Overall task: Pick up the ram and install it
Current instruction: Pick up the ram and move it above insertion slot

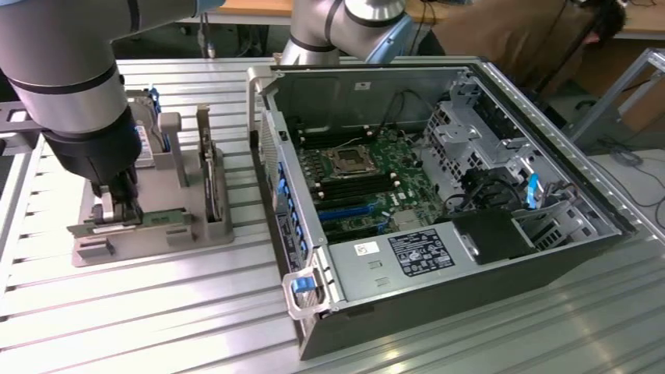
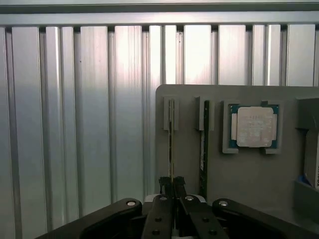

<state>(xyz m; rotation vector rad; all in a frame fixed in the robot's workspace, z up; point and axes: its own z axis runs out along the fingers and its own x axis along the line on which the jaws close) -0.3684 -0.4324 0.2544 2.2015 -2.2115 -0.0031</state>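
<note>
The gripper is seen low over a grey holder, its black fingers pinched shut on the top edge of the ram. The ram is held on edge just above a narrow slot, evidently having been lifted out of it. A second memory stick is held upright in the neighbouring slot, just beside it, and a square silver processor is laid flat in its own recess. The holder is set on a ribbed aluminium table. Further along the table, towards the exterior view's right, an open computer case is laid on its side, so that the motherboard faces up and can be reached. Beyond it, desks and a person in brown clothing are glimpsed.
</note>
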